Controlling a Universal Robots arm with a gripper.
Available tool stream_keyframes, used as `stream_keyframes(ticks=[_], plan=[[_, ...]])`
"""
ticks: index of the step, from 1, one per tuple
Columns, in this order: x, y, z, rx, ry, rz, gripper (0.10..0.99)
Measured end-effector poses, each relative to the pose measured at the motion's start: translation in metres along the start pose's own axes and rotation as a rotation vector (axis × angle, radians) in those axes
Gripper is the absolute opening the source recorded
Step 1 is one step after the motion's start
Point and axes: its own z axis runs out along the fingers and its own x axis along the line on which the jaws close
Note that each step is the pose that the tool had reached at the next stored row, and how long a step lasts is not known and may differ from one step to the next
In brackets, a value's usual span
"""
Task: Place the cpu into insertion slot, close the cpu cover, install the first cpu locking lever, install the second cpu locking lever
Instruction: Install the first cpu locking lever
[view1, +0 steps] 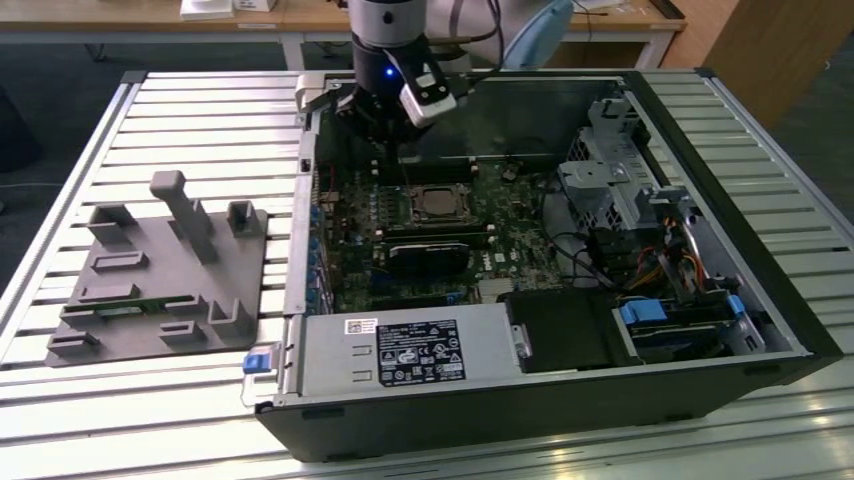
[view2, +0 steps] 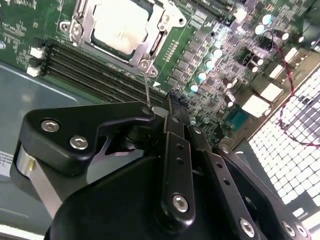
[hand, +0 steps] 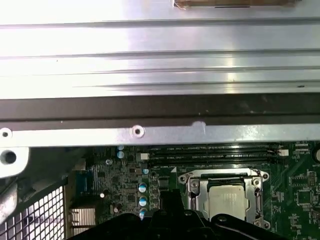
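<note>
Exterior view, left to right: grey parts fixture (view1: 160, 270) on the slatted table (view1: 80, 120) at the exterior view's left, not in play. The open computer case (view1: 534, 420) takes up centre and right. Gripper (view1: 387, 135) hangs in the upper centre of the frame; the arm runs up out of the top edge, wrist near vertical, tool pointing down at the green board (view1: 514, 235), just above the socket (view1: 435, 220) in the picture. Chip (view1: 437, 205) sits in the socket, mid-frame. Drive cage (view1: 614, 180) and cables are further to the exterior view's right. In the second wrist view the chip (view2: 120, 25) lies flat, and the metal cover (view2: 85, 20) looks to be down around it. A thin wire lever (view2: 146, 85) stands up from the socket corner and its free end meets the gripper (view2: 162, 111) tip. The gripper is closed. Can't tell whether it's pinching the wire, because its own body hides the contact. Handling call: the lever is light, stiff, springy steel, thin and slick, so it's likely to skate out of a loose pinch. Grab it near the free end, well off the pivot. Chip and socket contacts are the fragile bits, so keep side load off the cover.
</note>
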Motion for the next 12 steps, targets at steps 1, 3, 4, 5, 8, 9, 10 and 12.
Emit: stream_keyframes(ticks=[1, 3, 4, 5, 8, 9, 10, 12], plan=[[0.0001, 0.0013, 0.0002, 0.0, 0.0001, -0.001, 0.106], [0.0002, 0.004, 0.0006, 0.0, 0.0001, -0.002, 0.106], [0.0003, 0.0055, 0.0007, 0.0, 0.0001, -0.001, 0.106], [0.0004, 0.0069, 0.0007, 0.0, 0.0, -0.001, 0.106], [-0.0007, 0.0092, 0.0008, 0.0, 0.0001, -0.002, 0.106], [-0.0027, 0.0094, 0.0009, 0.0, 0.0001, -0.002, 0.106], [-0.0055, 0.0095, 0.0009, 0.0, 0.0002, -0.002, 0.106], [-0.0134, 0.01, 0.0011, 0.0, 0.0008, -0.002, 0.106]])
